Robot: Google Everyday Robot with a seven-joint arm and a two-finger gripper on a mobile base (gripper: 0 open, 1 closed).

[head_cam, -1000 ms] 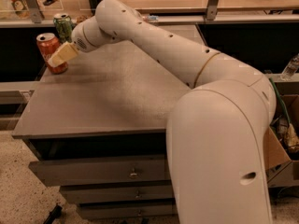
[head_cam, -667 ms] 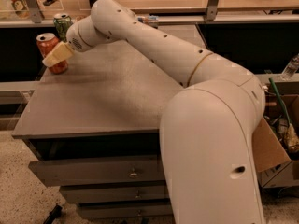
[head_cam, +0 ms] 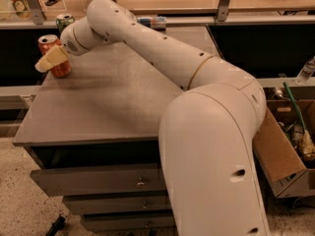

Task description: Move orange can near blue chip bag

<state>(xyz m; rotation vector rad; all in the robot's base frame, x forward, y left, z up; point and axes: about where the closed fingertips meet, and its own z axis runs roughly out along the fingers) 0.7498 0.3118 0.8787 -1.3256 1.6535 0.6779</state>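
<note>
The orange can, red-orange with a silver top, stands upright near the far left corner of the grey table. My gripper is right at the can and overlaps its front and upper part, reaching in from the right. A blue and white thing lies at the table's far edge, mostly hidden behind my arm; I cannot tell whether it is the blue chip bag.
A green can stands upright just behind the orange can, at the far left edge. My arm spans the table from the right front. A cardboard box with clutter stands on the floor to the right. Drawers lie below the tabletop.
My arm's elbow and shoulder have swung to the left. The gripper has stayed at the orange can, which stands in about the same spot.
</note>
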